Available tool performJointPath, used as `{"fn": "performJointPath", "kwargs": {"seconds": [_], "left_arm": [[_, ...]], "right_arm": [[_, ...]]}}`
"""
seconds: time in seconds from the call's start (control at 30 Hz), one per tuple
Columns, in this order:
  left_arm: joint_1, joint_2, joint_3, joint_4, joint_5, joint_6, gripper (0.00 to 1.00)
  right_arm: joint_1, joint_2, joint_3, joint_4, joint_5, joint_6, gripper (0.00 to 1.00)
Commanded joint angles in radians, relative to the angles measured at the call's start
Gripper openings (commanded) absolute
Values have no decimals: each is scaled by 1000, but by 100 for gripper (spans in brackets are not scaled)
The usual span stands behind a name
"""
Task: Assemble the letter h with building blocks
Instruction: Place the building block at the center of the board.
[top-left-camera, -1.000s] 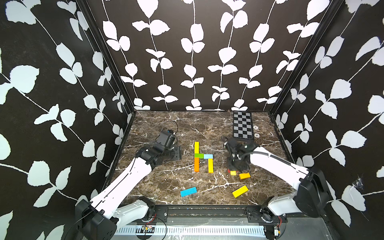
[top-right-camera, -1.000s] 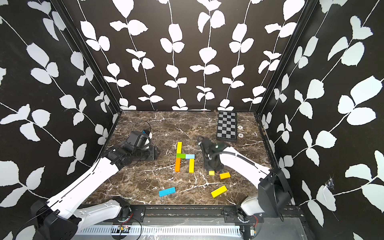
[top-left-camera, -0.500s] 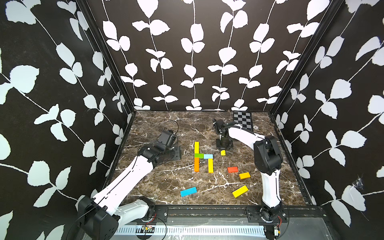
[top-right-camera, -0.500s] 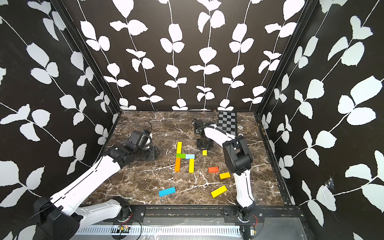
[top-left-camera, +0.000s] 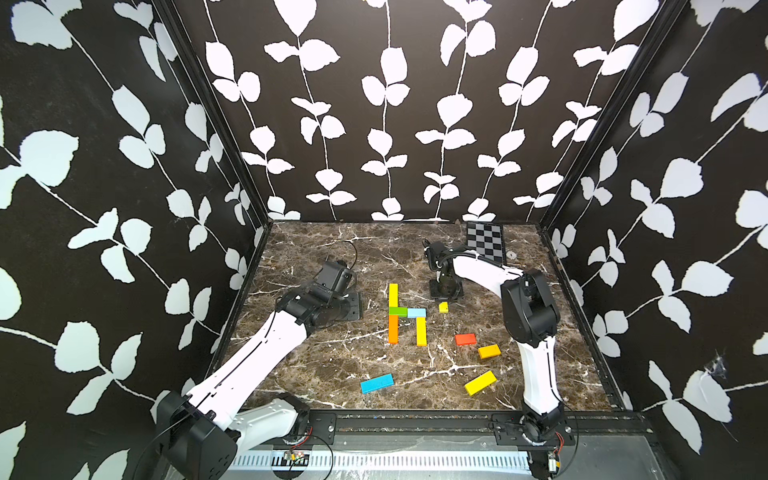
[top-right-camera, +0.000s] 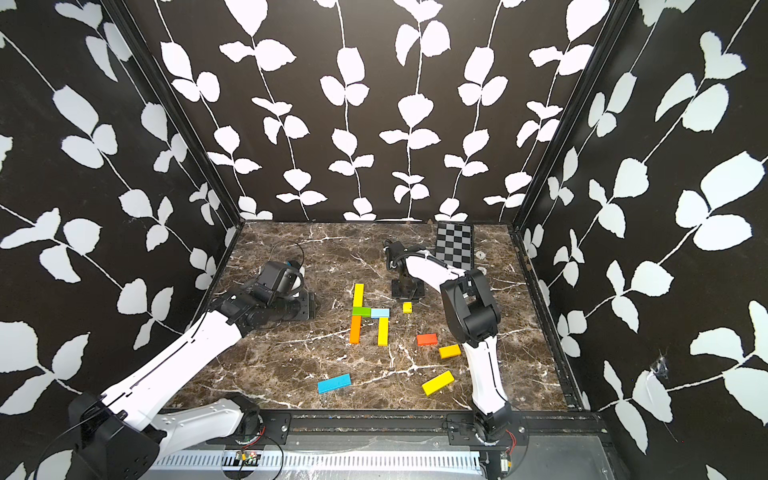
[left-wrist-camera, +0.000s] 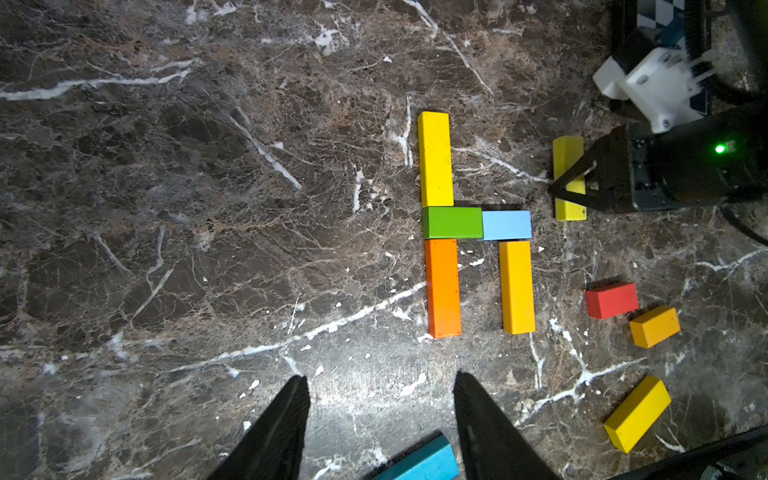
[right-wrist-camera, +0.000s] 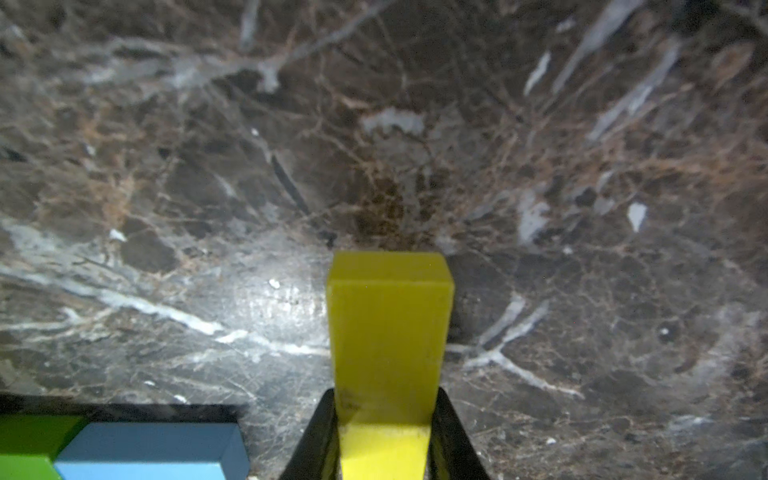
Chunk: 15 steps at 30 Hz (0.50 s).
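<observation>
Five building blocks lie joined at mid-table: a long yellow block (top-left-camera: 393, 294), green (top-left-camera: 397, 311), light blue (top-left-camera: 417, 312), orange (top-left-camera: 393, 329) and another yellow (top-left-camera: 421, 331). My right gripper (right-wrist-camera: 384, 392) is shut on a long yellow block (right-wrist-camera: 388, 324), held low over the marble just right of the light blue block (right-wrist-camera: 145, 451); both top views show only its near end. The left gripper (left-wrist-camera: 380, 376) is open and empty, left of the joined blocks. Loose blocks: red (top-left-camera: 465, 339), short orange (top-left-camera: 489, 351), long yellow (top-left-camera: 480, 382), blue (top-left-camera: 376, 383).
A black-and-grey chequered board (top-left-camera: 485, 241) lies at the back right corner. Patterned walls enclose the marble table (top-left-camera: 316, 365) on three sides. A black rail (top-left-camera: 415, 417) runs along the front edge, where both arm bases stand.
My right arm has swung from near the red block toward the back, carrying a long yellow block up beside the light blue one. The red block now shows. The left arm has barely moved.
</observation>
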Motion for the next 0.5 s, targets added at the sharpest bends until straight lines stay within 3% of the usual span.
{"fn": "performJointPath", "kwargs": {"seconds": [0.0,0.2,0.47], "left_arm": [[6,7,-16,-2,6,-7,58],[6,7,-17,1,9,-2,58],[6,0,-7,-3,15,-5,58]], "right_arm": [[4,30,18,-5,15,24,36],[3,34,26,-15,23,18,65],[4,-138,-45,-36,58,16,71]]}}
